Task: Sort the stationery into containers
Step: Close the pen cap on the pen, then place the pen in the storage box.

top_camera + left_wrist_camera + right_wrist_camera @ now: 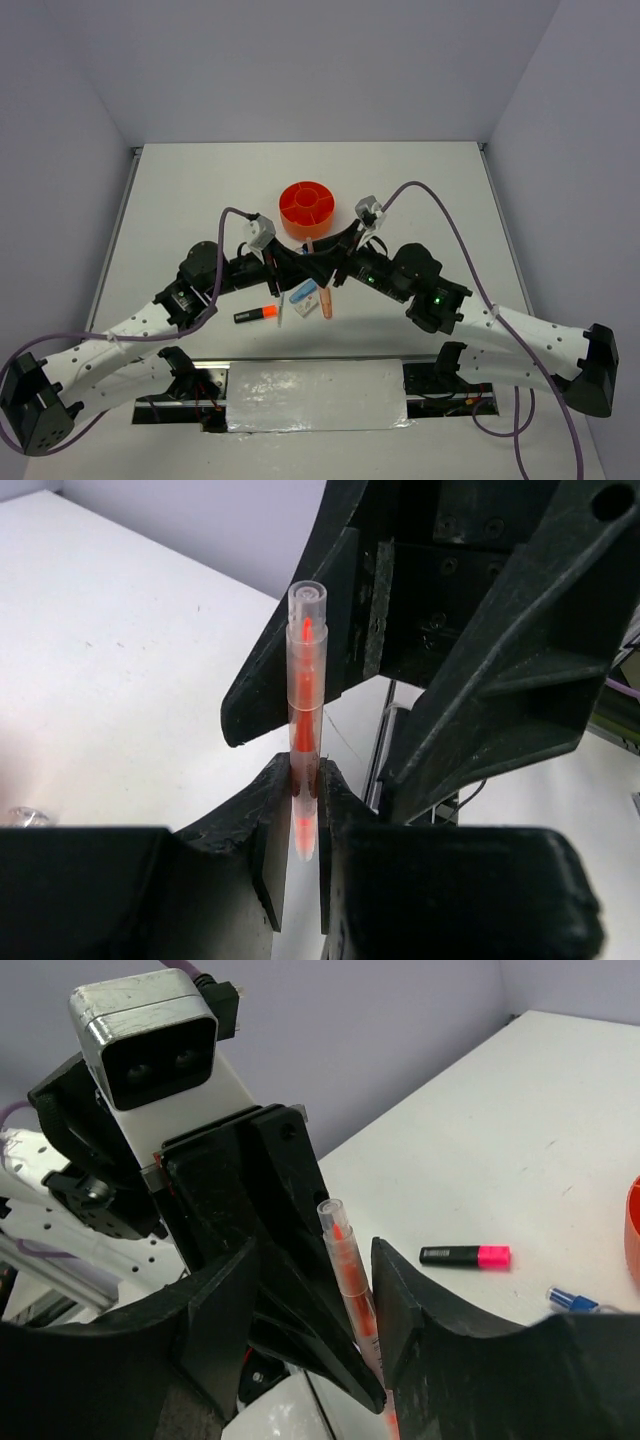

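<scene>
- Left gripper (pixel 303 825): jaws closed tight on the lower end of a thin clear-plastic pen with an orange-red core (pixel 305 680). The pen stands upright out of the grip, open-tipped end up, lifted clear of the white table (pixel 120 660).
- Pen, handling (judgement): light, stiff and smooth-barrelled. It is probably slippery and may pivot when pinched at one end only. Best hold is mid-barrel, squarely across the narrow axis, with modest squeeze since the thin plastic could crack.
- Right gripper (pixel 318 1280): jaws stand apart with the pen's upper barrel between them. There is a plain gap on one side. The other pad sits just beside the barrel, and I cannot tell whether it touches. This gripper holds nothing.
- Pen position: carried by the left gripper alone, in the air where the two grippers meet, on the near side of the round bright orange plastic tub (pixel 283 205) and not yet over it.
- Black highlighter with pink cap (pixel 465 1255): lies flat on the table, well apart from both sets of jaws.
</scene>
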Action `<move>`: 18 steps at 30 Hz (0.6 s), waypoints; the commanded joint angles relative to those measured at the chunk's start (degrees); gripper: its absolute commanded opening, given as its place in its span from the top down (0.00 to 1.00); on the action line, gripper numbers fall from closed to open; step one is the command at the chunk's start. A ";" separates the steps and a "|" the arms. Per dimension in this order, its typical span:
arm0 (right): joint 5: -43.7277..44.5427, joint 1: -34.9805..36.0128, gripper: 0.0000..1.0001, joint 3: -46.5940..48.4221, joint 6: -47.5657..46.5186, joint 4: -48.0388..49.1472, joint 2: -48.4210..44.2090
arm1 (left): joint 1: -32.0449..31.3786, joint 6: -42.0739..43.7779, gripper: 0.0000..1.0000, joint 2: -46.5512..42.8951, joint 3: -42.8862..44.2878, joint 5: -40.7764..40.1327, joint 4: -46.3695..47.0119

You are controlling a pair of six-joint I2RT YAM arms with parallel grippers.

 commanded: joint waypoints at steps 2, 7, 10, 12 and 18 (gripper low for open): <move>-4.80 -0.57 0.45 5.93 -2.27 -6.20 -1.81 | 0.68 0.19 1.00 -0.31 -1.45 -2.45 7.11; -7.34 -0.57 0.52 5.33 -3.33 -7.36 -2.61 | 0.68 0.27 1.00 -1.98 -1.98 -3.86 6.23; -7.61 -0.57 0.52 3.23 -4.03 -7.62 -2.61 | 0.68 0.36 1.00 -2.16 -0.84 -3.33 5.26; -7.17 -0.57 0.58 1.73 -4.47 -7.71 -2.87 | 0.68 0.54 1.00 -2.16 -0.22 -3.07 4.30; -1.83 -0.57 0.73 -0.38 -6.93 -8.41 -3.13 | 0.68 0.54 1.00 -3.21 1.80 -3.68 1.40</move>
